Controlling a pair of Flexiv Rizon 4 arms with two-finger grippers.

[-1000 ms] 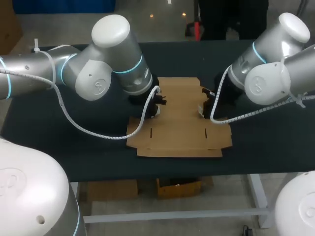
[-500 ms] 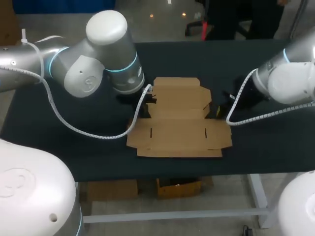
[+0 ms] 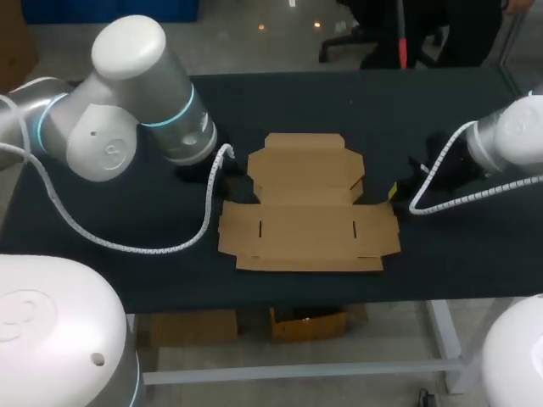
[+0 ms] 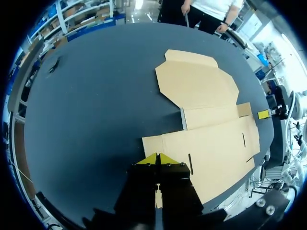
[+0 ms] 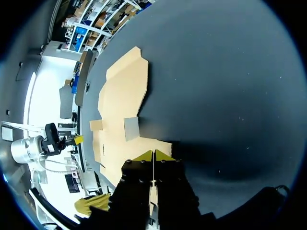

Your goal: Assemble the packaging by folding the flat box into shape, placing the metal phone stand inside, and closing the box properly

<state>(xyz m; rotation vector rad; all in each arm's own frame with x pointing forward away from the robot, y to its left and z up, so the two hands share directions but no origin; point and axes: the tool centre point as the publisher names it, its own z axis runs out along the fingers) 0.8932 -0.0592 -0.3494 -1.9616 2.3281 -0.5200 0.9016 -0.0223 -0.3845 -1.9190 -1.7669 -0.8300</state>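
Flat box (image 3: 310,216): unfolded brown cardboard lying flat on the dark counter (image 3: 382,110), with its flaps spread out and two short slots cut in the wide panel.
Box from the left arm: in the left wrist view the box (image 4: 211,124) spreads out ahead of the left fingers (image 4: 157,157), and its nearest corner lies just beyond their tips.
Left fingers: the yellow tips are pressed together with nothing between them. They do not touch the cardboard.
Box from the right arm: in the right wrist view the box (image 5: 115,96) stretches away ahead of the right fingers (image 5: 153,153), with one edge close in front of the tips.
Right fingers: the yellow tips are closed on each other and hold nothing. In the head view they (image 3: 394,192) sit just beside the box's right edge.
Left arm: its wrist is beside the box's left side, and in the head view the arm hides the fingers.
Small dark thing (image 4: 53,64): it lies on the counter (image 4: 96,105) well apart from the box and is too small to identify.
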